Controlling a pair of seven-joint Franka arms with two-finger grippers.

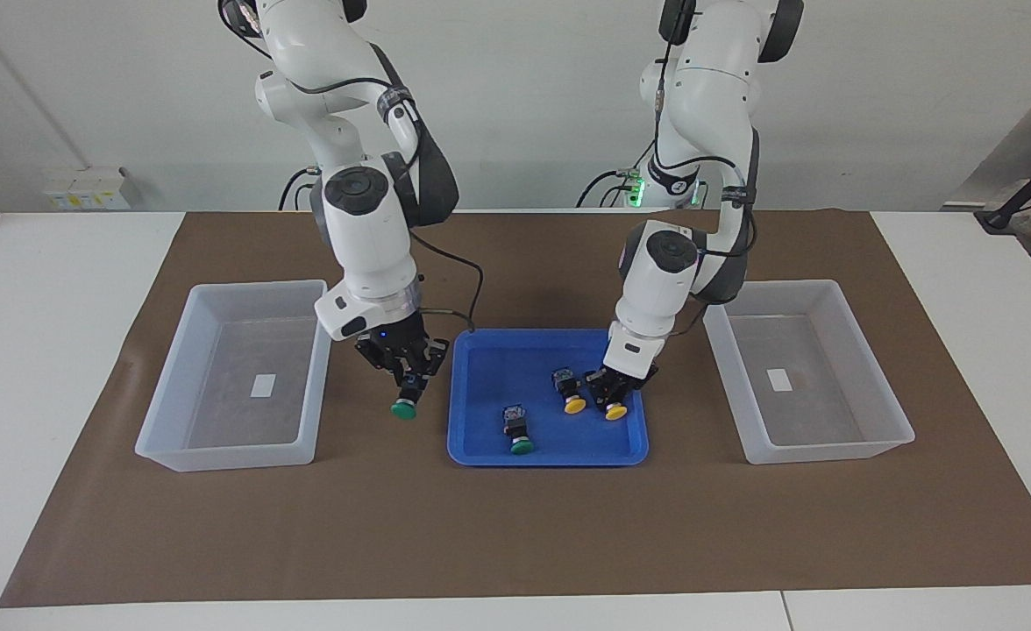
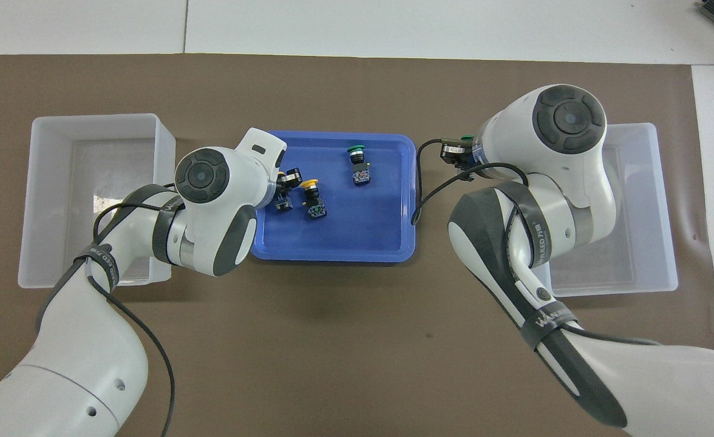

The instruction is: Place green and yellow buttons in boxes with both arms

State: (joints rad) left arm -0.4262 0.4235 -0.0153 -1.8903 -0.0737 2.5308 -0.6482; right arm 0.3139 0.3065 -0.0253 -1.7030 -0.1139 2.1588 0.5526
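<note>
One green button [image 1: 404, 405] is pinched by the right gripper [image 1: 408, 383] at centre-left of the facing view, beside the box [image 1: 237, 372]; a yellow button [image 1: 614, 408] is clamped by the left gripper [image 1: 614, 392].

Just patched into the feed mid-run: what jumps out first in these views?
The right gripper is up in the air over the brown mat between the blue tray and a box, shut on a green button. The left gripper is down in the tray, shut on a yellow button.
</note>
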